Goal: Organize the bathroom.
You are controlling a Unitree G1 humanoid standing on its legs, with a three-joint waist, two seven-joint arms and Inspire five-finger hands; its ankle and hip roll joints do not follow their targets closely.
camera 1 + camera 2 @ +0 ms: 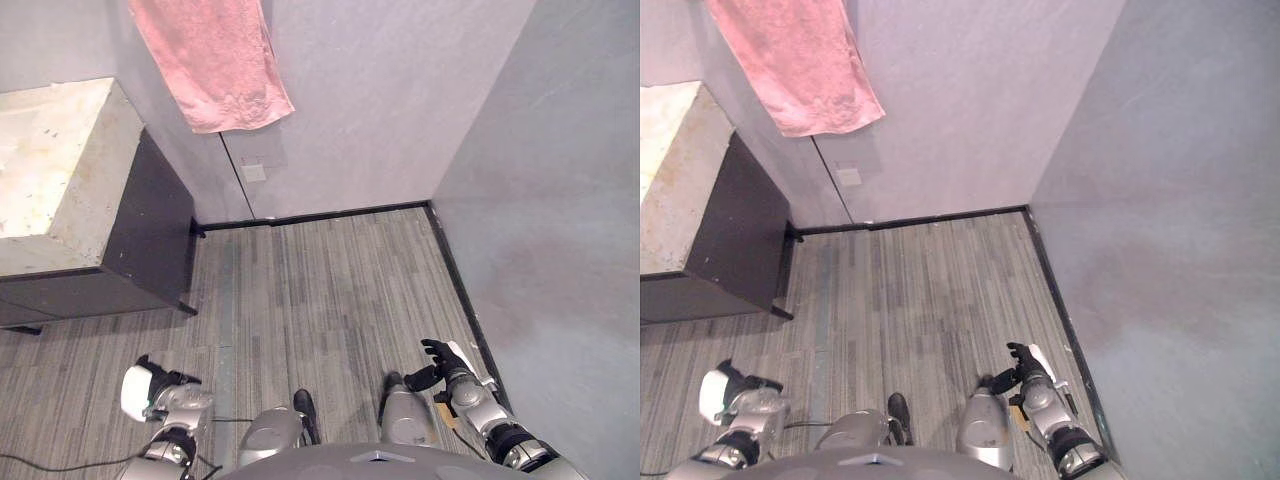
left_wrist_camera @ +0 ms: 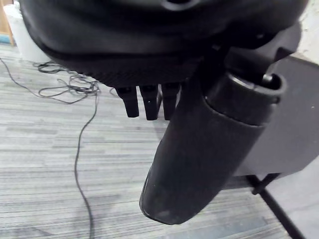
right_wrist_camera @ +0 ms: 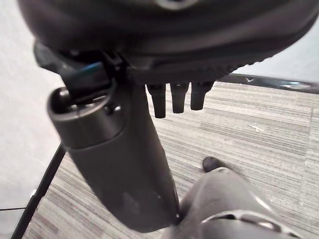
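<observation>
A pink towel point(image 1: 215, 65) hangs high on the grey back wall, above the floor corner beside the vanity. The vanity point(image 1: 60, 170) stands at the left, with a pale stone top over a dark cabinet. My left hand point(image 1: 150, 385) hangs low at the lower left, its fingers point(image 2: 144, 102) straight and holding nothing. My right hand point(image 1: 440, 365) hangs low at the lower right near the side wall, its fingers point(image 3: 174, 99) likewise relaxed and empty. Both hands are far below the towel and the vanity top.
Grey striped plank floor point(image 1: 320, 290) stretches between the vanity and the right wall point(image 1: 560, 230). A black baseboard point(image 1: 320, 215) runs along the back wall and down the right side. A small white wall plate point(image 1: 254, 172) sits below the towel.
</observation>
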